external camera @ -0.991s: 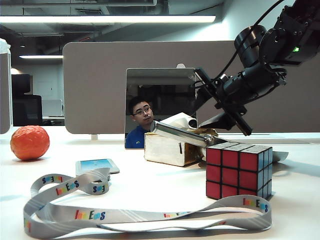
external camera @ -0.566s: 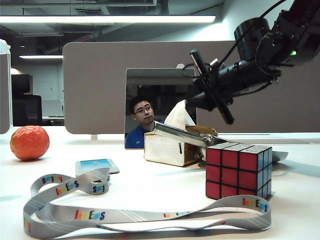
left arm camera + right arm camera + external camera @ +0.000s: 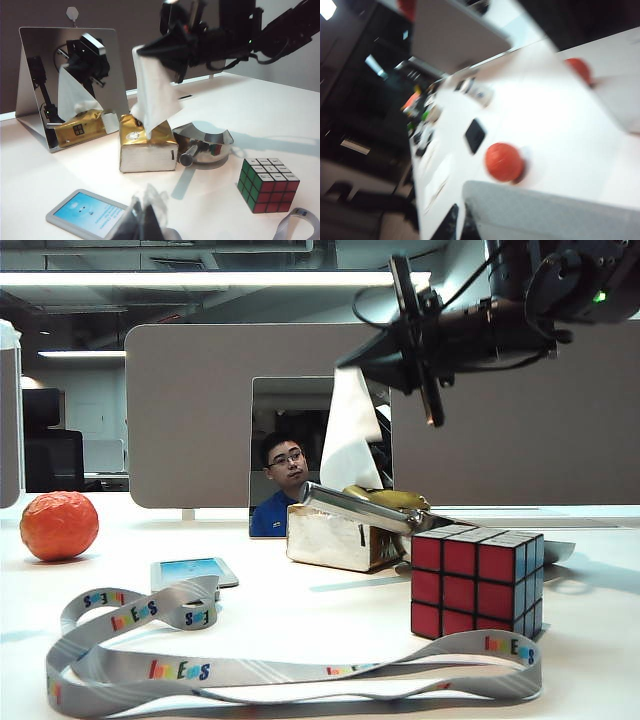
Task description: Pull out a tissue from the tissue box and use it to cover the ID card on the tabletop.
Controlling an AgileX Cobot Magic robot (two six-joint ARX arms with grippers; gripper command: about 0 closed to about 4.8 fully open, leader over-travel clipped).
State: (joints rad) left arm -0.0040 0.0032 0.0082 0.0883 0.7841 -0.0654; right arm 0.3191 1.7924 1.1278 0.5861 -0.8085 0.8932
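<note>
Tissue hangs above the tissue box, lower end still inside.
Right gripper jaws pinched shut on its top; left gripper over the worktop beside the ID card, jaws shut on nothing.

Rainbow letters "In EoS" along the grey lanyard.

A: What is sitting around the Rubik's cube?
B: A grey lanyard is looping just in front of it, a steel ladle is lying right behind it, and a mirror is standing further back.
A: And the orange ball?
B: Resting well off to the cube's left
</note>
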